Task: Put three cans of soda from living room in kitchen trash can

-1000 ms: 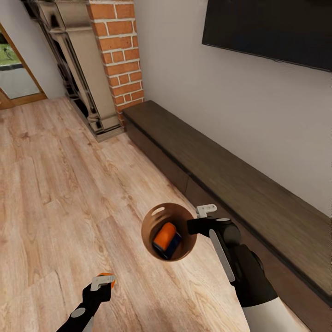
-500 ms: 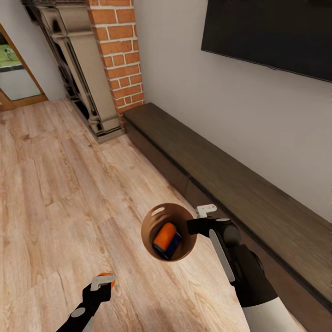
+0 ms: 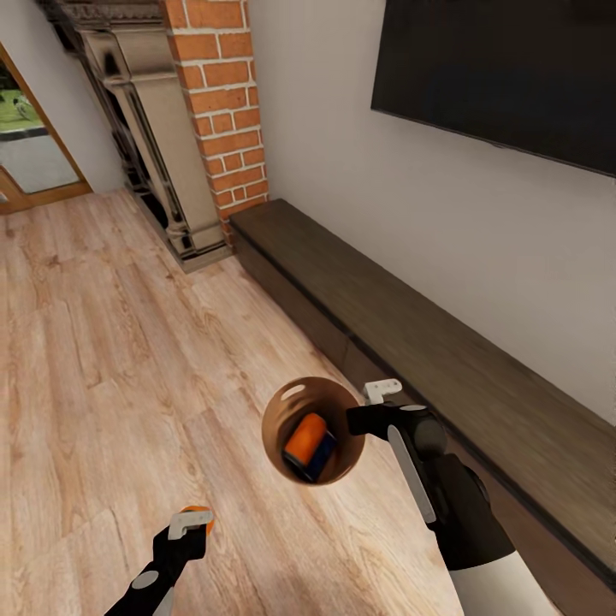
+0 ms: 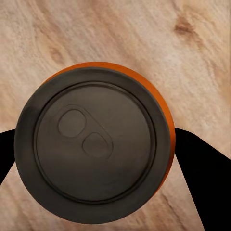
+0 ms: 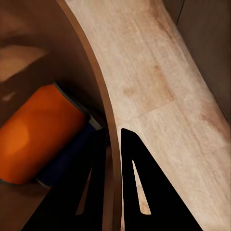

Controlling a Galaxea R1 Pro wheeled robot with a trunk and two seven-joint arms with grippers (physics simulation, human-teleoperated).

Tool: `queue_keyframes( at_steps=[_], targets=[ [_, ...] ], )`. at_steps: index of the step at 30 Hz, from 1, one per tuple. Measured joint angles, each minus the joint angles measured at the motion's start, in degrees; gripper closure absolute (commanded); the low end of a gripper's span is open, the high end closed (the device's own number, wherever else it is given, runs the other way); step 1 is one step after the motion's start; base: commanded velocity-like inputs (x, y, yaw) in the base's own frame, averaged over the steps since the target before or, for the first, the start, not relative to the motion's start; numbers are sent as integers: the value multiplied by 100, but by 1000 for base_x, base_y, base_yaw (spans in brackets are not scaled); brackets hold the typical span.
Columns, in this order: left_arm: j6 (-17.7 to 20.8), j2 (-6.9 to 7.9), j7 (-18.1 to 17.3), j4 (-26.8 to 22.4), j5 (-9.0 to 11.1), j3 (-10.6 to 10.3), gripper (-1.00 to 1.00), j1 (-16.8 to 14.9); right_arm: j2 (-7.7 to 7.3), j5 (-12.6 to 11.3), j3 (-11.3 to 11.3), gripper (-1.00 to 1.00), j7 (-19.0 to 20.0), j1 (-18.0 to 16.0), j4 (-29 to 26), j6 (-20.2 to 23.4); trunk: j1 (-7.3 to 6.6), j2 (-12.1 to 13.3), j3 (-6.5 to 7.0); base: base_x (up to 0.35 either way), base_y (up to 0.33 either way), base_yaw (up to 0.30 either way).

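**Head view: bin carried by its rim, one can in hand, robot in the living room**

Head view: right gripper point(image 3: 370, 409) is clamped on the rim of the tash can point(image 3: 282, 411), lower centre of frame, so the bin hangs over the floor point(image 3: 103, 342) and rides along with the robot, probably as a carrier. An orange can of soda point(image 3: 306, 438) lies on its side inside, with something dark blue under it; can't make out what. Left gripper point(image 3: 190, 524), lower left, holds a second can point(image 3: 198, 512), mostly hidden behind the fingers. Third can not located. Fireplace point(image 3: 214, 94) upper left, television point(image 3: 505, 68) upper right, long cabinet point(image 3: 411, 325) along the wall. Kitchen not reached, by my read.

Left wrist view: grey can top point(image 4: 94, 147) faces the lens and hides the contact points; the dark fingers at both sides suggest it is pinched by the body.

Right wrist view: fingers point(image 5: 139, 192) straddle the bin wall point(image 5: 103, 110), one inside, one outside, closed on it. Can point(image 5: 41, 134) inside, partly cut off.
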Motion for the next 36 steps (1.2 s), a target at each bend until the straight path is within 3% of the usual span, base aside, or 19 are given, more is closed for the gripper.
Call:
queue_keyframes(
  at_steps=[13,36],
  targets=[
    [3,1,0,0,0,0,100,-1,0,-2,0,100,0,0,0,-6,-286,521,302,0,0,0],
    [1,5,0,0,0,0,100,-1,0,2,0,100,-1,0,0,-6,-791,1444,718,0,0,0]
  ],
)
